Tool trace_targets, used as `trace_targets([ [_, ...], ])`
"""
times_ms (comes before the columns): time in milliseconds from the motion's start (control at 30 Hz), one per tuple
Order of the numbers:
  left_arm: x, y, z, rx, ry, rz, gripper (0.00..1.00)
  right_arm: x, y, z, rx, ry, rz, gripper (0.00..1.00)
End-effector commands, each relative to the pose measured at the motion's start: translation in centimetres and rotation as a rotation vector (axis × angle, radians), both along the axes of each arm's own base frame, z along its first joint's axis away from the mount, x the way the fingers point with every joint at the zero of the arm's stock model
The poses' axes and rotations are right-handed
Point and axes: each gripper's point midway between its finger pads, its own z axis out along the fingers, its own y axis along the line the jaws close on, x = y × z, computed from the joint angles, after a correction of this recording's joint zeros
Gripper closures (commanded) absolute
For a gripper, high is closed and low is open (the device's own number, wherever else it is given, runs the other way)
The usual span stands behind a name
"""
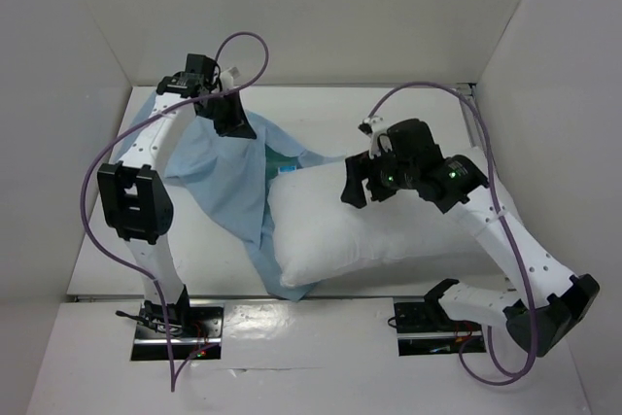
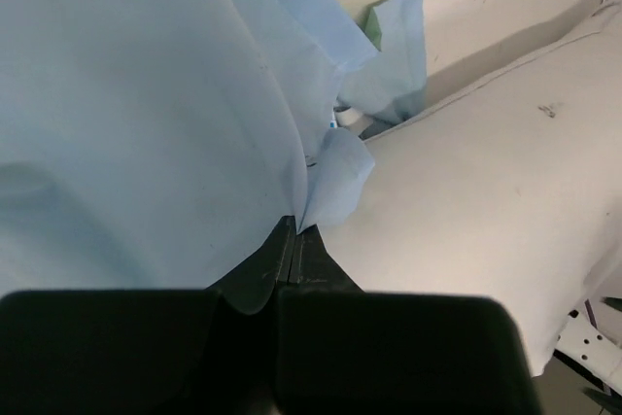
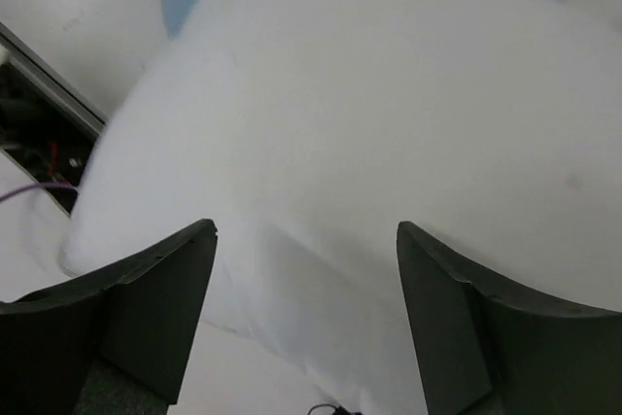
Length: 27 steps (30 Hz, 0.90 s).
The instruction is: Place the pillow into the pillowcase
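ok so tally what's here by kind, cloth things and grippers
pillow: 1
pillowcase: 1
grippers: 2 (left gripper shut on the pillowcase, right gripper open over the pillow)
total: 4

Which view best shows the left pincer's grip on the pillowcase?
Left wrist: the left pincer is shut on a pillowcase fold, close up. Top external shows that grip small and distant; right wrist shows only blue slivers beyond the pillow.
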Motion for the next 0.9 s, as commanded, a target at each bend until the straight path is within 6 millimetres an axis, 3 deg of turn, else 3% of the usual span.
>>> trace_targets([
  [0,-1.0,-0.2,3.2,-0.031,-0.088,-0.026,1.00,1.6,2.0,5.7,0.089,-0.126,0.053,0.18],
  [167,-1.5,-0.2,3.5,-0.031,-0.092,-0.026,1.00,1.7,6.2,6.5,0.124,-0.125,0.162,0.12],
  [233,-1.5,-0.3,3.6,-0.041,-0.091,-0.033,1.00,1.4,8.1,5.8,0.081,-0.140,0.172,0.10],
  [267,-1.6,-0.3,3.6,-0.041,-0.091,-0.033,1.00,2.7,8.3,4.0,-0.013,-0.141,0.120,0.08],
  [300,-1.6,-0.4,3.6,-0.049,-0.090,-0.038,1.00,2.7,8.7,2.8,-0.077,-0.132,0.111,0.01],
  [333,-1.6,-0.4,3.6,-0.049,-0.090,-0.038,1.00,1.6,9.8,1.5,-0.141,-0.118,0.132,0.01],
  [433,-1.6,-0.5,4.3,-0.051,-0.109,-0.038,1.00,1.1,10.8,-3.7,-0.376,-0.086,0.142,0.00],
  [467,-1.6,-0.5,4.3,-0.051,-0.109,-0.038,1.00,1.0,10.9,-3.6,-0.385,-0.097,0.144,0.00],
  [533,-1.8,-0.4,4.4,-0.051,-0.109,-0.038,1.00,1.1,11.4,-6.6,-0.422,-0.062,0.157,0.00],
  [567,-1.8,-0.4,4.2,-0.051,-0.109,-0.038,1.00,1.6,11.2,-7.4,-0.424,-0.047,0.148,0.04],
  [600,-2.1,-0.4,4.3,-0.051,-0.112,-0.038,1.00,1.9,11.6,-8.6,-0.415,-0.033,0.150,0.35],
  [667,-2.3,-0.4,4.5,-0.051,-0.115,-0.039,1.00,3.2,11.6,-8.7,-0.401,-0.039,0.122,0.99],
  [700,-2.3,-0.4,4.5,-0.051,-0.115,-0.039,1.00,4.5,11.3,-7.9,-0.376,-0.048,0.059,1.00],
  [867,-3.1,-0.3,5.2,-0.050,-0.141,-0.060,1.00,7.0,12.1,-1.8,-0.227,-0.167,-0.015,1.00],
])
